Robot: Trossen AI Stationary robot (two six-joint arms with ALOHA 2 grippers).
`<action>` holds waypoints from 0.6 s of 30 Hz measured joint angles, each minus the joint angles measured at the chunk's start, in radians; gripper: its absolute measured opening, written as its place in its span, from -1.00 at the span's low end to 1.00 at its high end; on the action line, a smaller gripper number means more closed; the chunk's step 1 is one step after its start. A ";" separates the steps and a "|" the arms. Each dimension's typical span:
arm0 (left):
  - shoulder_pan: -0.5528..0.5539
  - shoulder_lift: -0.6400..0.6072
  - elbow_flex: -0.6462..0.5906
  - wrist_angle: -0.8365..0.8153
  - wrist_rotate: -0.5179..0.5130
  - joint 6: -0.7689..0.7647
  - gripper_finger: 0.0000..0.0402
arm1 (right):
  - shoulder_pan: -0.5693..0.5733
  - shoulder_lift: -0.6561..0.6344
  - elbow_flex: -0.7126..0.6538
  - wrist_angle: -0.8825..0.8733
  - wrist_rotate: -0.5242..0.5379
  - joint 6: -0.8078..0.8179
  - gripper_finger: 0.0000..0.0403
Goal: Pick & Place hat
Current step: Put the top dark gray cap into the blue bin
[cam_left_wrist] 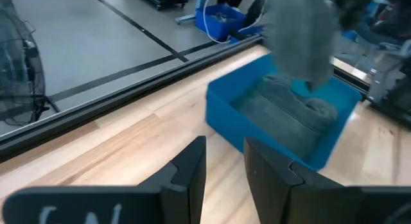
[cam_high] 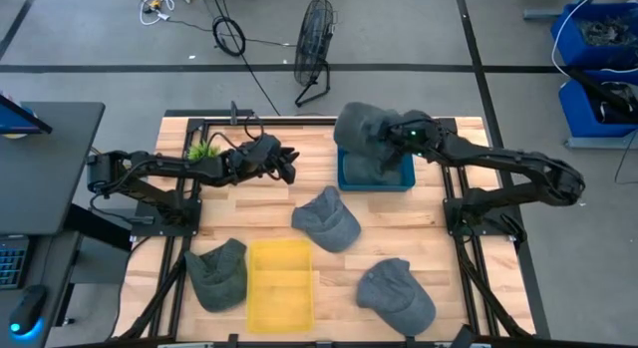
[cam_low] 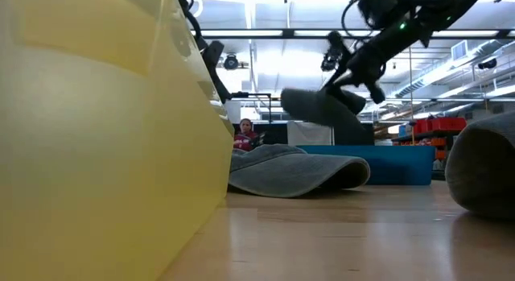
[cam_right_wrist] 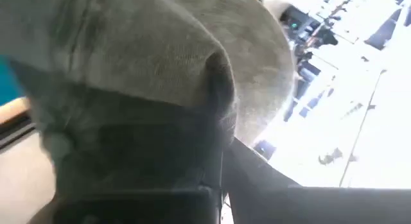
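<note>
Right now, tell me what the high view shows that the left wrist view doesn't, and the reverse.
Only the high view shows the yellow bin, three grey hats lying on the table around it, and the right gripper shut on the held hat. Only the left wrist view shows the left gripper close up, fingers parted with nothing between them. Both show the blue bin, a hat already lying in it, and the held hat hanging above it.

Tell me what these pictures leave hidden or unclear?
- Low view: translucent yellow plastic bin blocks the table's left side.
- Right wrist view: held grey fabric cap covers the right gripper's fingertips.
- High view: that cap overhangs the blue plastic bin, hiding part of its contents.
</note>
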 joint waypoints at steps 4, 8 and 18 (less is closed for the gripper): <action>0.018 0.000 0.000 -0.003 0.000 -0.002 -0.45 | -0.002 -0.099 0.000 -0.190 -0.021 0.021 -0.96; 0.029 0.000 0.000 -0.003 0.000 -0.028 -0.45 | 0.001 -0.149 0.000 -0.436 -0.006 0.054 -0.98; 0.030 0.000 0.000 -0.003 0.000 -0.029 -0.45 | 0.012 -0.058 0.001 -0.461 -0.002 0.044 -0.98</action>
